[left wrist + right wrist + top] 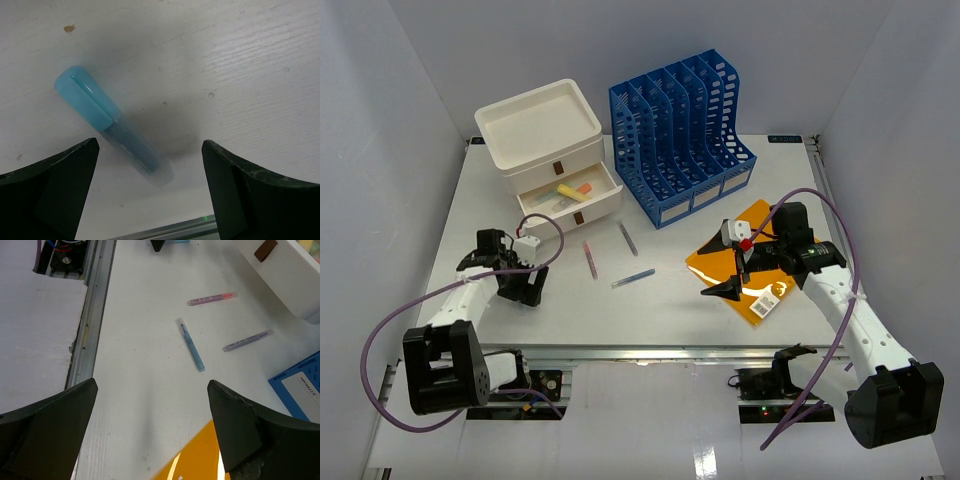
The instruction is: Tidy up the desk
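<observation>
The white desk (650, 320) carries three loose pens: a pink one (590, 260), a purple-grey one (627, 238) and a blue one (633, 278). In the left wrist view a light blue highlighter (107, 122) lies flat on the desk, its lower end between the fingers of my left gripper (149, 145), which is open just above it. From above, the left gripper (520, 288) hides that highlighter. My right gripper (725, 290) is open and empty over the near-left corner of an orange folder (745, 265). In the right wrist view the right gripper (151, 385) looks toward the pens.
A white drawer box (545, 140) stands at the back left, its lower drawer (570, 197) pulled open with highlighters inside. A blue file rack (680, 135) stands beside it. The metal rail (92, 315) runs along the near edge.
</observation>
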`<state>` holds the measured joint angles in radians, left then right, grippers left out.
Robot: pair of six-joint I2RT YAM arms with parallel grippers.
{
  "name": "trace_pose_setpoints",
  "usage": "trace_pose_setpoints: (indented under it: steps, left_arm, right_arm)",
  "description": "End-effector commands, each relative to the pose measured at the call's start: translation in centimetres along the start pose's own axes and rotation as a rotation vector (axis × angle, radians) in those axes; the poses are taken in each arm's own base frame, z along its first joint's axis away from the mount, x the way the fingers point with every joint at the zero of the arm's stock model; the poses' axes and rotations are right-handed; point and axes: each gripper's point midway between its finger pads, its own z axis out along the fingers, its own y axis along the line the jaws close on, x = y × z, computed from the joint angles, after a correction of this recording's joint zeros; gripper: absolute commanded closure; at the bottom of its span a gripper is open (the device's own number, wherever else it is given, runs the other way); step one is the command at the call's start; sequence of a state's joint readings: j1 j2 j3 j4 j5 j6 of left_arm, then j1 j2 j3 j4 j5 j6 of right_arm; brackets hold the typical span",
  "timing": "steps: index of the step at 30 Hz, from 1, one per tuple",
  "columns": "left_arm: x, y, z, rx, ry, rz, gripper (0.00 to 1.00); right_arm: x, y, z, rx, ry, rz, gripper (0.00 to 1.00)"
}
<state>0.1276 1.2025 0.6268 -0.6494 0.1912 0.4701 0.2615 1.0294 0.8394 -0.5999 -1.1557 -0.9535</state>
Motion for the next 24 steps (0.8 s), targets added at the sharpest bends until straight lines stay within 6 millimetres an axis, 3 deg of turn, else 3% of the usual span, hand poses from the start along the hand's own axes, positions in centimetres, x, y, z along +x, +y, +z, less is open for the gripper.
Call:
trace_pose_setpoints:
  steps: [1, 3, 6, 11, 15, 20, 24]
  left_arm:
    - [-0.7, 0.1, 1.0, 0.027, -0.065, -0.011, 0.06]
    - [-0.8, 0.2, 1.2, 0.038, -0.070, -0.022, 0.10]
    - [-0.4, 0.4, 1.6, 0.029, -0.048, -0.025, 0.25]
    - [0.3, 1.0, 1.8, -0.016, -0.042, -0.039, 0.31]
    - [0.5, 1.5, 1.9, -0.048, -0.040, -0.051, 0.46]
    - [0.8, 2.3, 1.7, -0.108, -0.040, -0.073, 0.73]
    - [-0.7, 3.1, 0.9, -0.155, -0.089, -0.126, 0.87]
  right_arm:
    - [-0.6, -0.2, -0.1, -0.001, -0.020, -0.024, 0.02]
    - [-0.6, -0.2, -0.1, 0.001, -0.020, -0.024, 0.02]
    - [-0.6, 0.0, -0.1, -0.002, -0.022, -0.019, 0.02]
    - [-0.6, -0.1, -0.2, 0.001, -0.019, -0.019, 0.02]
    - [-0.7, -0.1, -0.3, 0.006, -0.020, -0.022, 0.02]
    - [-0.9, -0.1, -0.4, 0.005, -0.025, -0.029, 0.02]
    - [-0.8, -0.1, -0.4, 0.007, -0.020, -0.029, 0.02]
